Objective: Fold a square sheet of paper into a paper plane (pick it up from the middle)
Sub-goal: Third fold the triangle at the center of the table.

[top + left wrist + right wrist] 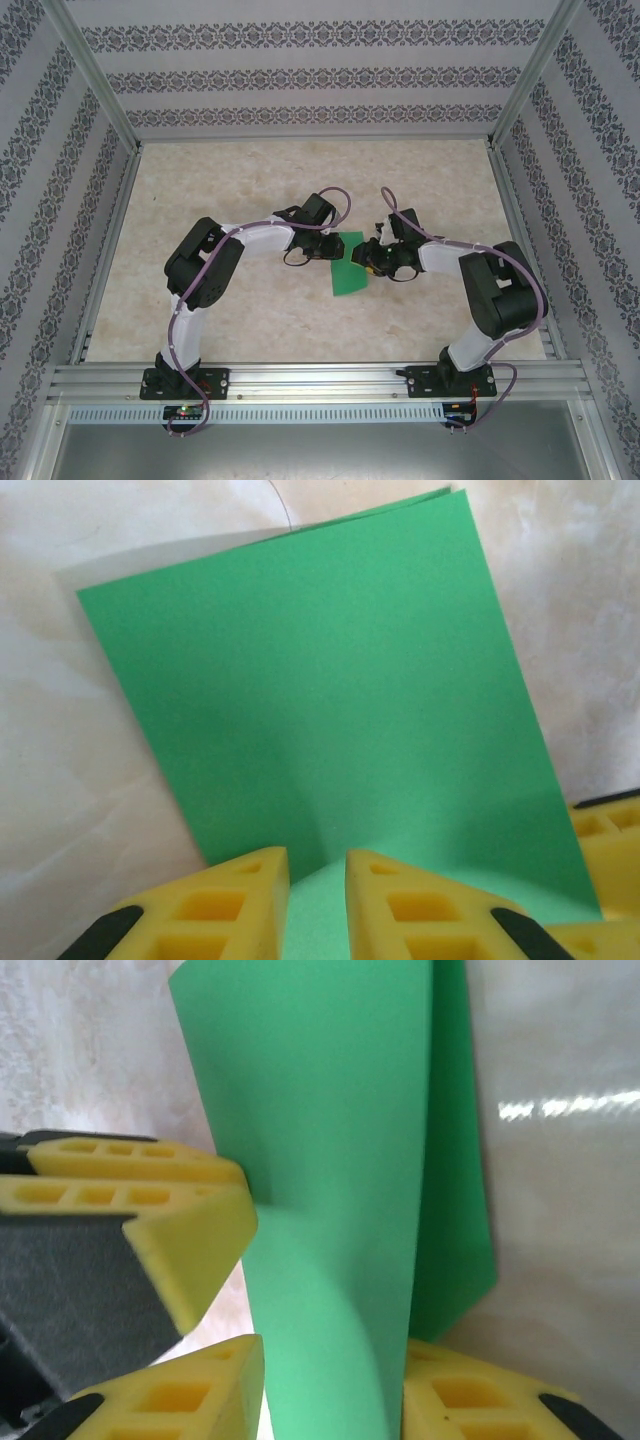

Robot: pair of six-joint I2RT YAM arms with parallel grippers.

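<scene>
Green paper, both pincers part open at it

A beige marbled tabletop sits enclosed by patterned wallpaper panels (grey floral stripes on white) held in aluminium frame rails along the tabletop's edges.

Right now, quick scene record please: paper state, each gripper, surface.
paper: green sheet folded over, two layers, edges showing at the far end in the left wrist view
left gripper: jaws narrowly apart, fingertips at the sheet's near edge, grip not clear
right gripper: fingers either side of a lifted, curling layer of the sheet
surface: pale marbled table
stage: early fold, no plane shape yet
</scene>
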